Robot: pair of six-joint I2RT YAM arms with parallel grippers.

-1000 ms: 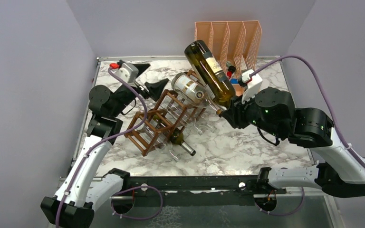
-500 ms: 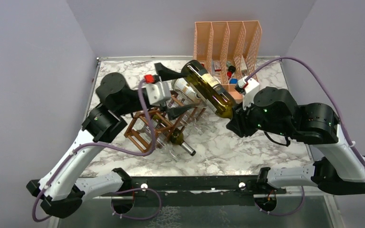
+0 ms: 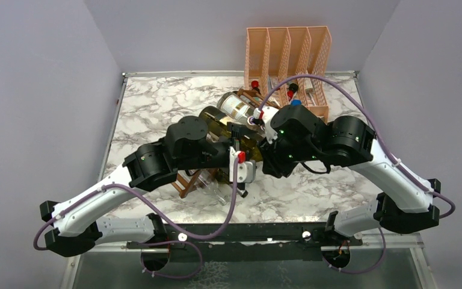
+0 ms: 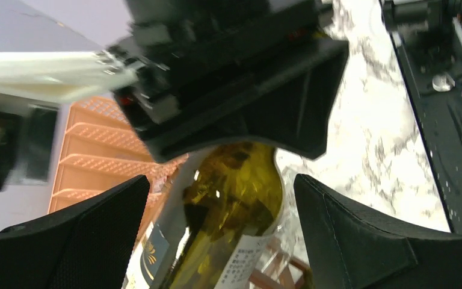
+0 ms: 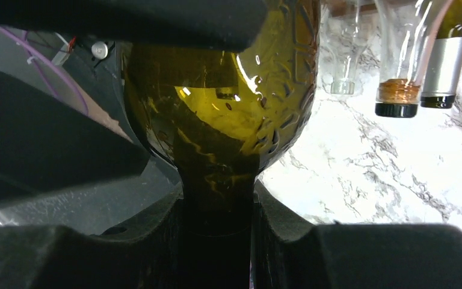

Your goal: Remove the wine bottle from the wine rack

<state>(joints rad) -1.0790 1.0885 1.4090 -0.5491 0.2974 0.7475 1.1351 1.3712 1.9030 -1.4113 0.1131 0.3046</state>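
Observation:
The dark green wine bottle [image 3: 219, 125] is held low over the brown wooden wine rack [image 3: 183, 180], between the two arms. My right gripper [image 3: 266, 150] is shut on the bottle's neck; its wrist view shows the neck [image 5: 216, 198] pinched between the pads and the shoulder [image 5: 228, 90] above. My left gripper [image 3: 236, 141] is open, with one finger on each side of the bottle's body [image 4: 234, 205] and a narrow gap on both sides. The rack is mostly hidden under my left arm; a few sticks [image 4: 277, 278] show below the bottle.
A white-labelled bottle [image 3: 236, 107] lies on the rack's far end. Another bottle [image 3: 227, 176] lies low at its near side, and bottle necks [image 5: 397, 90] point out over the marble table [image 3: 156, 102]. A peach mesh organiser [image 3: 289, 48] stands at the back.
My left arm swung right across the rack, and its open fingers now straddle the bottle. My right gripper brought the bottle down and leftward from a raised, tilted pose.

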